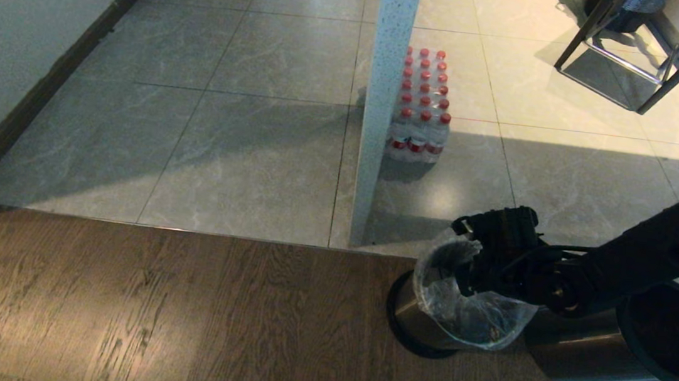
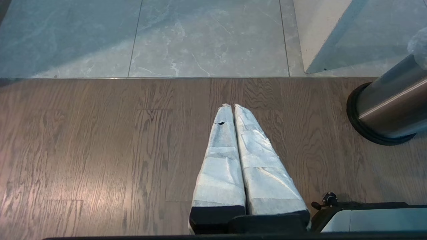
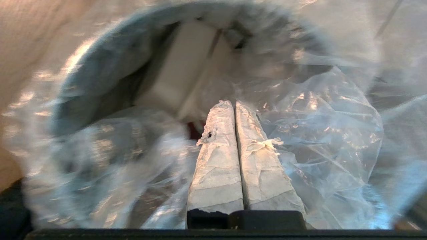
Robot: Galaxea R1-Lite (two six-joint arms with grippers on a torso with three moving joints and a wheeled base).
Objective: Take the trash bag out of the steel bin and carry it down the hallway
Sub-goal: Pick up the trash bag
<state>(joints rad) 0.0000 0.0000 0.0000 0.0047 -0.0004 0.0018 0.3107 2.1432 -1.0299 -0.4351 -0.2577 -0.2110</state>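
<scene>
Although the trash bag (image 1: 466, 305) still sat in the steel bin (image 1: 420, 325), lining its mouth, we judged the lifting had hardly begun: our right gripper (image 3: 233, 110) hung over the bin's mouth, its jaws pressed together amid the crinkled plastic, and we could not tell whether any film was pinched between them. Pulling the bag free and carrying it down the hallway (image 1: 259, 112) remained. Our left gripper (image 2: 232, 108) idled high over the wood-plank floor (image 1: 143, 315), jaws together on nothing. The bin stood on the planks near their edge with the grey tiles, beside a second bin (image 1: 664, 338); beyond a white pillar (image 1: 384, 94) stood a pack of red-capped bottles (image 1: 421, 107).
</scene>
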